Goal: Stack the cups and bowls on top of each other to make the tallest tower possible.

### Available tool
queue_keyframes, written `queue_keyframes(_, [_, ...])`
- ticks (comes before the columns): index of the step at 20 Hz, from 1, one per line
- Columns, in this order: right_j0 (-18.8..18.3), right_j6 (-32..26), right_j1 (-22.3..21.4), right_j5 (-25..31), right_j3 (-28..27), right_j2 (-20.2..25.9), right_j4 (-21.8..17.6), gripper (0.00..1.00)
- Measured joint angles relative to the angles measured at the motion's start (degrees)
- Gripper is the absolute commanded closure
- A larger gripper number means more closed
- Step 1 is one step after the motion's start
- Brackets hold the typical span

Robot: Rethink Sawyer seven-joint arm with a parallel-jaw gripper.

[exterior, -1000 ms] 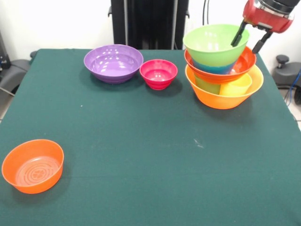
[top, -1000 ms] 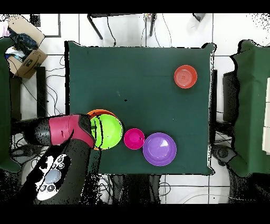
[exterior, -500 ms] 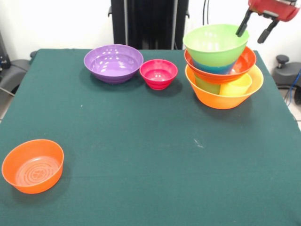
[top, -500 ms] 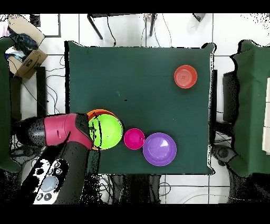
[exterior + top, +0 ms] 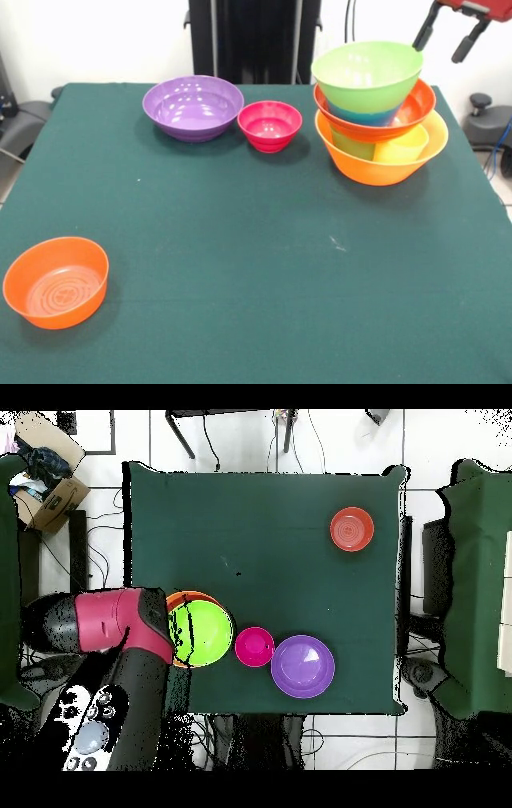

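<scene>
The tower (image 5: 376, 112), a column of nested translucent plastic pieces, stands near the far right corner of the green cloth-covered table (image 5: 240, 264) in the front view: a big orange bowl (image 5: 382, 164) at the base holds a green tumbler (image 5: 352, 144) and a yellow tumbler (image 5: 402, 146) side by side, a wide red-orange bowl (image 5: 384, 120) rests over them, a band of blue (image 5: 360, 116), apparently the small blue bowl, shows above it, and a big lime green bowl (image 5: 366, 74) caps the column, tilted slightly. Left of the tower, a small pink bowl (image 5: 270, 125) sits just beside a purple bowl (image 5: 193, 106), their rims close or touching. A small orange bowl (image 5: 56, 281) lies well apart, at the near left corner. No purple tumbler is visible. The gripper (image 5: 450, 34) hangs above and to the right of the lime green bowl, clear of its rim, its two dark fingers (image 5: 425, 34) spread apart and holding nothing. The task appears a little over half done: the pink, purple and small orange bowls remain to be added, and the top bowl's tilt suggests that further placements risk toppling the column.
</scene>
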Motion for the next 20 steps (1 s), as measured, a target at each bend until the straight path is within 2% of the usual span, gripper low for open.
queue_keyframes(4, [-1.11,0.0,-0.51,0.0,-0.56,0.01,0.0,0.0])
queue_keyframes(12, [-7.4,0.0,-1.9,-0.84,-0.83,1.1,-0.01,0.0])
queue_keyframes(20, [-16.04,0.0,-2.5,-8.87,-0.81,5.51,-0.08,0.0])
